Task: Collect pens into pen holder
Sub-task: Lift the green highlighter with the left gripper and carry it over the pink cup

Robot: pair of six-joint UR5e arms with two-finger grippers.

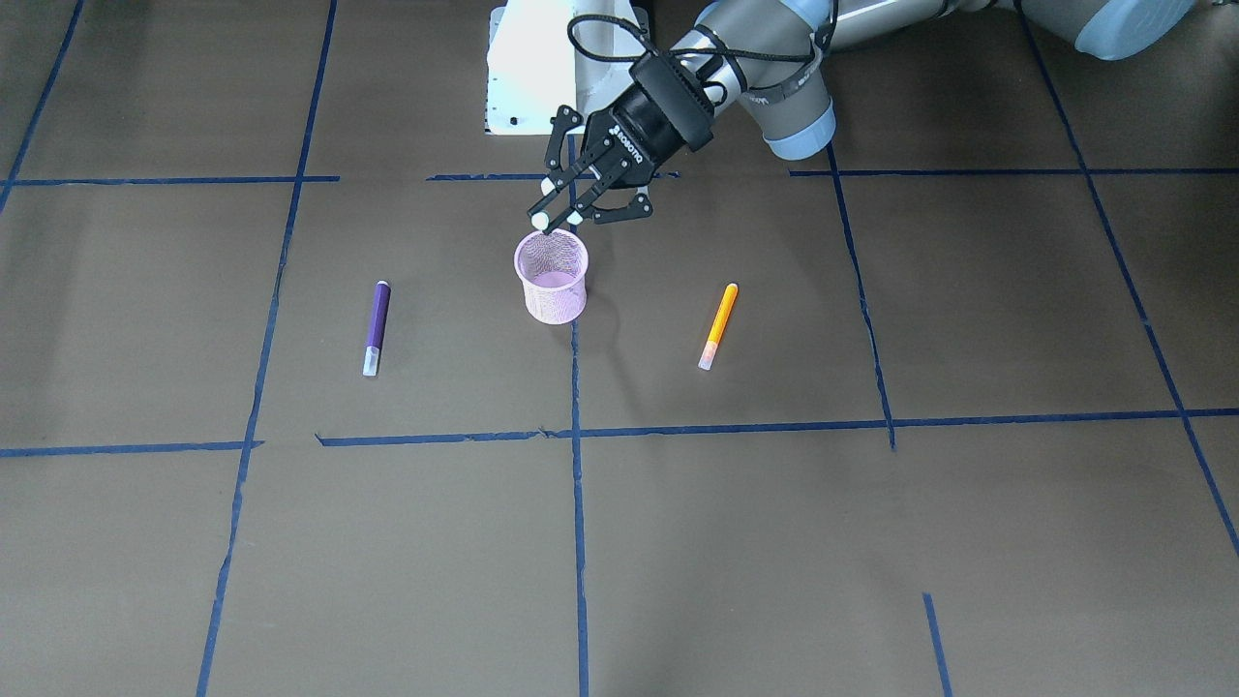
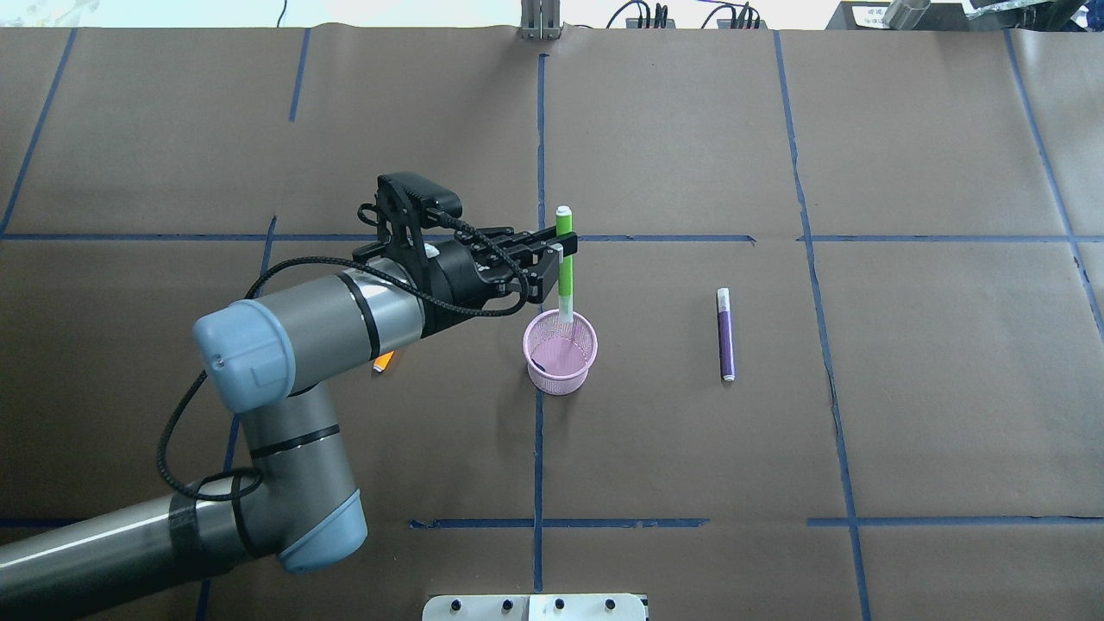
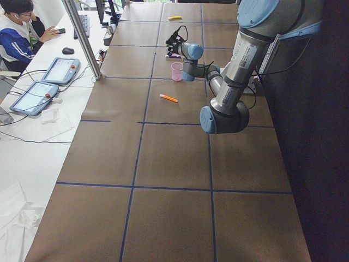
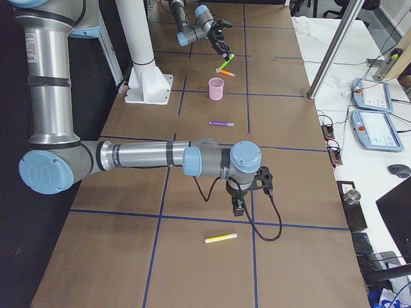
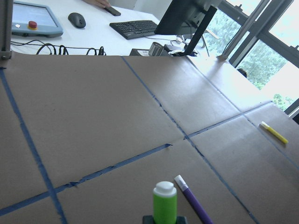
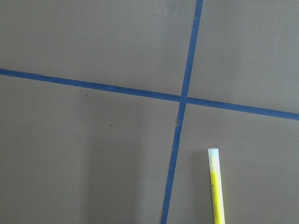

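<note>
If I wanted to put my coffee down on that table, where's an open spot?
The wide stretch beyond the purple pen, pen holder and orange pen, away from the robot, is bare. It's crowded at the holder, where the left gripper holds the green pen over it.

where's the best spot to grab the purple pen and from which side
Take the purple pen at mid-barrel, coming straight down from above and closing across its narrow width. It lies flat on the table with bare surface on both sides, so a centred top pinch should keep it balanced.
</note>
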